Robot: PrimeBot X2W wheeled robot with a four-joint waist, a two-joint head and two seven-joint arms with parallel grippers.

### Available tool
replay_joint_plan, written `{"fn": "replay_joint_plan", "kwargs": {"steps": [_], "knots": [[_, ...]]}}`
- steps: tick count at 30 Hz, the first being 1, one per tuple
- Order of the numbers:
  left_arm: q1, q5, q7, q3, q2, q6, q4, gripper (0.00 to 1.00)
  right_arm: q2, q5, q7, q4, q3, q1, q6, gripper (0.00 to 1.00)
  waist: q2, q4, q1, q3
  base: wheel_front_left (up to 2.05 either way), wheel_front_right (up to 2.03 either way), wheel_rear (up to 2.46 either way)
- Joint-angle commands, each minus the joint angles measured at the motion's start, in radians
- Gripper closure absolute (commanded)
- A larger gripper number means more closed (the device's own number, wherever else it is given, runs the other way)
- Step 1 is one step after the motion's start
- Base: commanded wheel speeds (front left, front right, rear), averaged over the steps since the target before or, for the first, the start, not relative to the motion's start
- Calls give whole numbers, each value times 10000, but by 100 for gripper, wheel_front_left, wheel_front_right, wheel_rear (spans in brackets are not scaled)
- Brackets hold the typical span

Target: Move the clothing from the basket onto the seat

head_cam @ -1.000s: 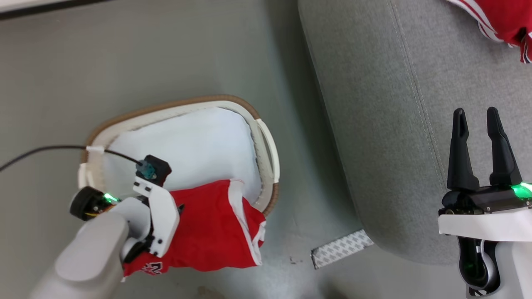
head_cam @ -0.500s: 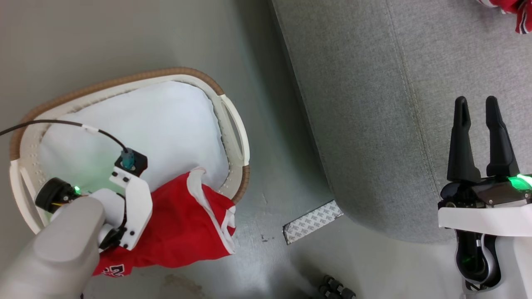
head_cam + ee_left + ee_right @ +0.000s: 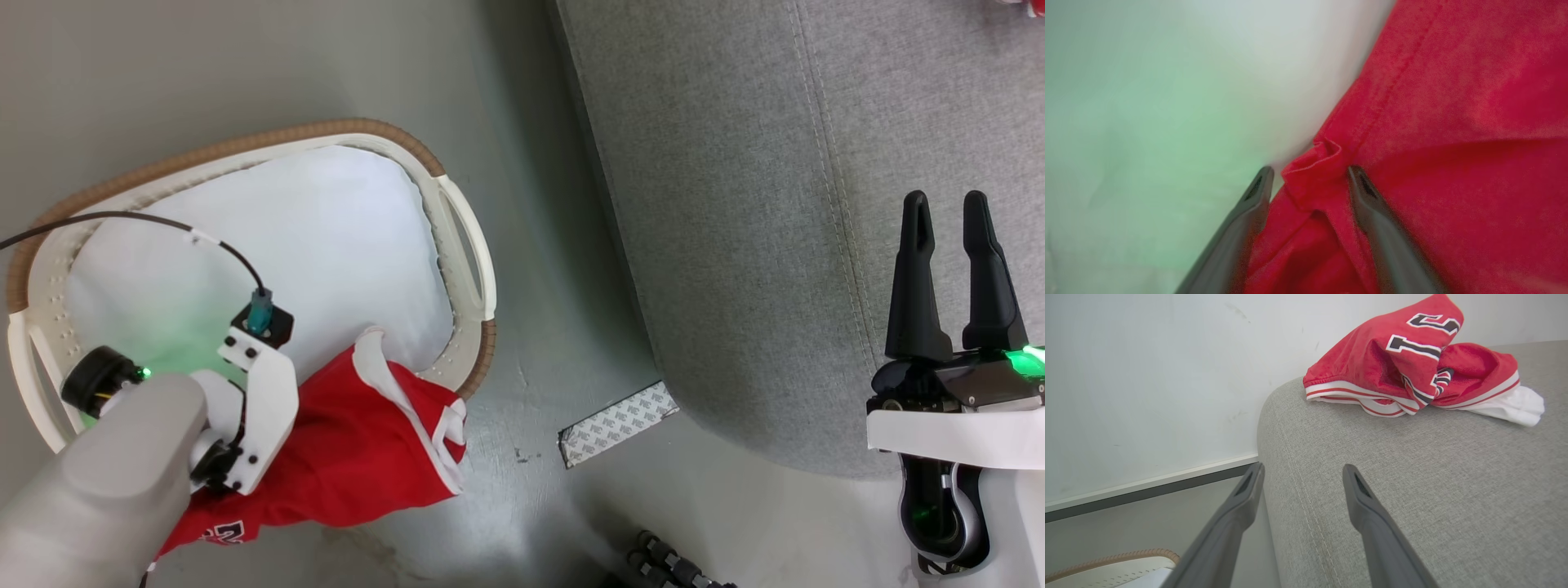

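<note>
The cream basket (image 3: 457,237) with a brown rim stands on the floor, left of the grey seat (image 3: 735,204). A red garment with white trim (image 3: 367,457) hangs over the basket's near rim, partly on the white lining (image 3: 310,237). My left arm reaches down onto it, hiding its own fingers in the head view. In the left wrist view my left gripper (image 3: 1311,170) is open, its fingers straddling a raised fold of the red cloth (image 3: 1453,122). My right gripper (image 3: 945,204) hovers open over the seat (image 3: 1433,477), where more red clothing (image 3: 1404,363) lies bunched.
A patterned grey strip (image 3: 618,423) lies on the floor at the seat's corner. A dark ribbed object (image 3: 669,563) shows at the bottom edge. A black cable (image 3: 122,219) arcs over the basket to my left wrist. A white wall (image 3: 1147,375) stands behind the seat.
The head camera has moved, so the basket now sits further left in its view. My left arm stays down on the red garment. My right gripper holds its place, still open.
</note>
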Motion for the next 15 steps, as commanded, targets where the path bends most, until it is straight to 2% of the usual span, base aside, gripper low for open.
{"fn": "replay_joint_plan", "kwargs": {"steps": [1, 2, 15], "knots": [[-60, -221, 47, -103, 151, -30, -33, 25, 36, -34, 2, -57, -13, 15, -22, 0, 0, 12, -1, 16, 0, 0, 0], [-151, -311, -32, -175, 192, -29, -150, 100, 36, -57, 4, -40, -24, 14, -22, 0, 0, 22, -1, 34, 0, 0, 0], [-321, -671, -858, -497, 332, -29, -373, 100, 35, -113, 4, 253, 195, -352, -22, 0, 0, -75, -1, -252, 0, 0, 0]]}}
